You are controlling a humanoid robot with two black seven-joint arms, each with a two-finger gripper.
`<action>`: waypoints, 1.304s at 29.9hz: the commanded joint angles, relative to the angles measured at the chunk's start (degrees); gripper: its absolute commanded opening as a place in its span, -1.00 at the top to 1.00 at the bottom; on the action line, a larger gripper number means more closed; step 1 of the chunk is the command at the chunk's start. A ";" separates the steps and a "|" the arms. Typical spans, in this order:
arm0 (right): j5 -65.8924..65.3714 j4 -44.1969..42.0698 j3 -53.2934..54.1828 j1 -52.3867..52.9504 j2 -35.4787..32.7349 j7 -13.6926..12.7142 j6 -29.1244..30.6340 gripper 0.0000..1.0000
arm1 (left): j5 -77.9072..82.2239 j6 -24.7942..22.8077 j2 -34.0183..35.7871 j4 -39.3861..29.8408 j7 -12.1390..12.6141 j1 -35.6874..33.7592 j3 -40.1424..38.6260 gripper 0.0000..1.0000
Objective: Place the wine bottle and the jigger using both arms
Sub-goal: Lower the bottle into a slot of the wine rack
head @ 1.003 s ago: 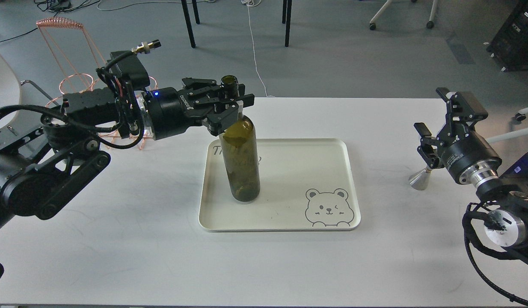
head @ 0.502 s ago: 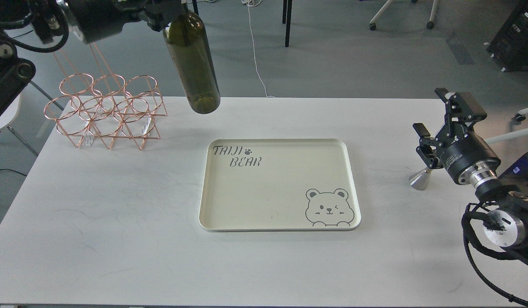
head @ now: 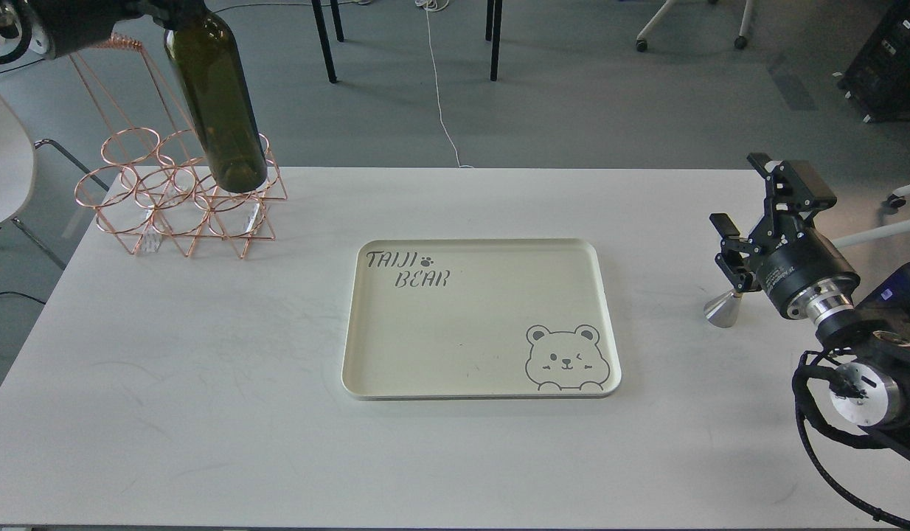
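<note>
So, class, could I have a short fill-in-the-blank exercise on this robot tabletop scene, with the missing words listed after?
1. The wine bottle hangs in the air above the copper wire ____.
2. The cream tray has a ____ drawn in its near right corner.
3. The jigger stands on the white table, to the ____ of the tray.

Missing words: rack; bear; right

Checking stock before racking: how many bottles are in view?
1. The wine bottle hangs over the copper wire rack at the table's far left, its neck cut off by the frame. No others visible.
</note>
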 commanded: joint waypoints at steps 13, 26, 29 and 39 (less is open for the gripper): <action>0.00 0.01 0.09 -0.17 0.00 0.00 0.00 -0.90 | 0.08 3.23 -0.53 4.63 0.02 0.70 1.72 0.80; 0.00 0.01 0.27 -0.17 0.00 0.00 0.00 -0.90 | -0.18 3.23 -0.71 4.46 0.02 1.23 2.78 0.79; 0.00 0.01 0.27 -0.17 0.00 0.00 0.00 -0.90 | -0.18 3.40 -0.71 4.46 0.02 2.28 2.78 0.78; 0.00 0.18 0.36 -0.96 0.09 0.00 -0.09 -0.90 | -0.27 6.65 -1.23 4.89 0.02 5.71 2.60 0.58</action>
